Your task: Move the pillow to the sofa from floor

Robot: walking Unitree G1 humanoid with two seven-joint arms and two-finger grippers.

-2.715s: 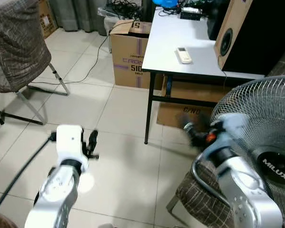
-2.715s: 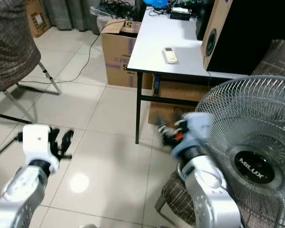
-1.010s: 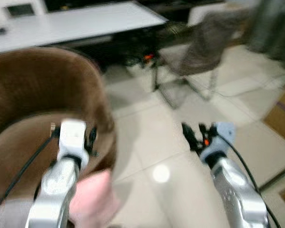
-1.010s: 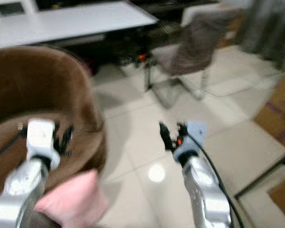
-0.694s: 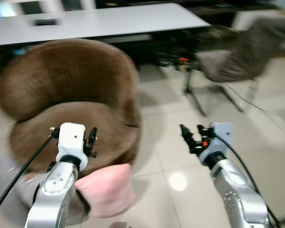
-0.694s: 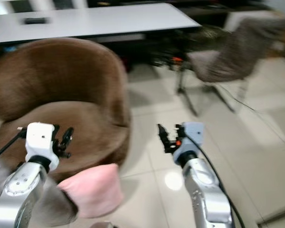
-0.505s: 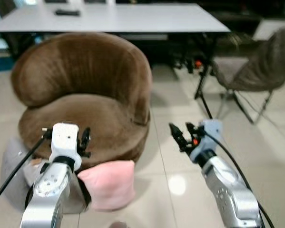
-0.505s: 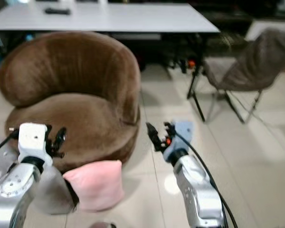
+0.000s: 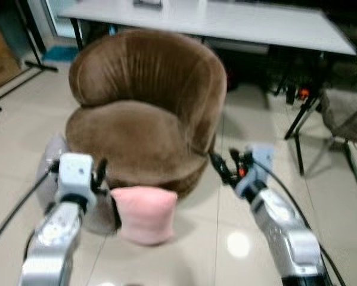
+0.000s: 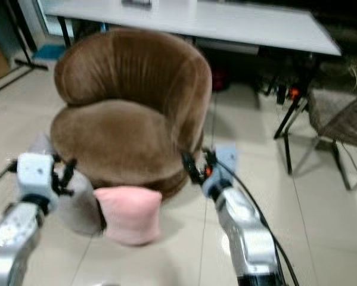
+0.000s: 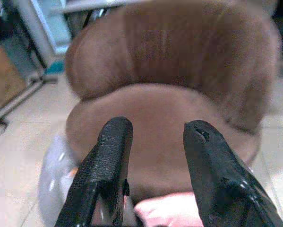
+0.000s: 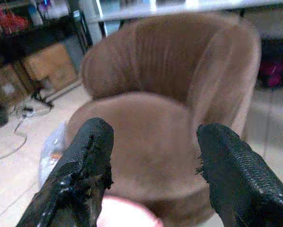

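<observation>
Plump pink pillow (image 9: 145,214) stands upright against brown sofa (image 9: 143,116).

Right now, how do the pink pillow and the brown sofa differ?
The pillow is pale pink and small; the sofa is dark brown and far larger. The pillow stands on the floor, leaning against the sofa's front base, while the sofa's seat holds nothing. Both look soft and plush.
</observation>
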